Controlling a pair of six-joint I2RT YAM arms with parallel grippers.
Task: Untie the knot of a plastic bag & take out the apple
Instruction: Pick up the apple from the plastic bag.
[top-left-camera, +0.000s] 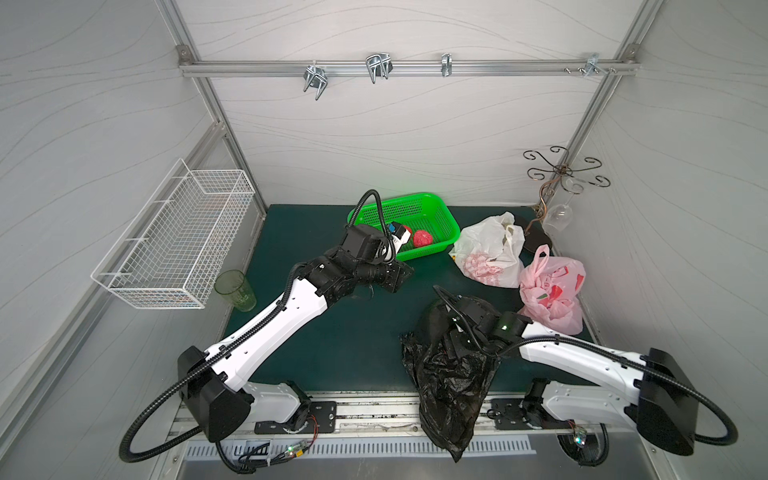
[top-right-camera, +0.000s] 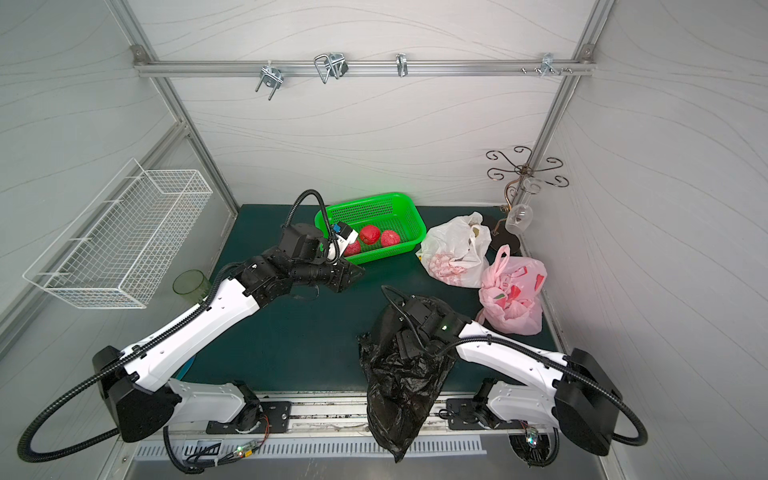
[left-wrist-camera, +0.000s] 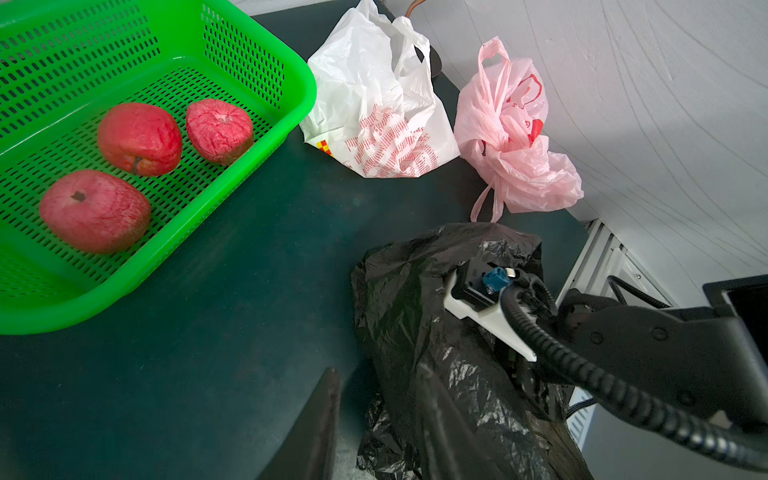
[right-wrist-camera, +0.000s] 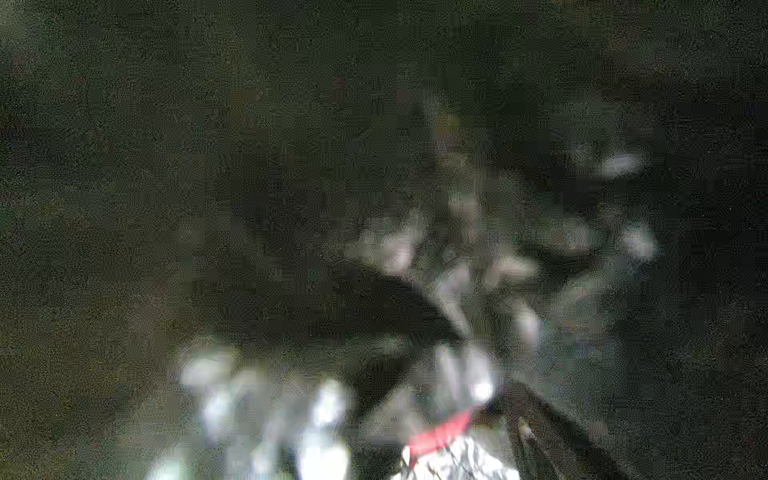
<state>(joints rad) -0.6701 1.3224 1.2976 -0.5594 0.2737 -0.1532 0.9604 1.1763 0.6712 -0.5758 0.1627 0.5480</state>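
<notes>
Inventory by count.

- Red wrinkled apples: three.
- Green perforated plastic basket: one.
- Plastic carrier bags: three, namely one crumpled black bag, one white bag with red print and one pink bag.
- White wire wall basket: one.
- Green translucent tumbler: one.
- Scrolled metal glass stand: one.
- Clear stemmed glasses: two, the second faint.
- Metal hook fittings along the rail: four.
- White-and-black robot arms: two.
</notes>
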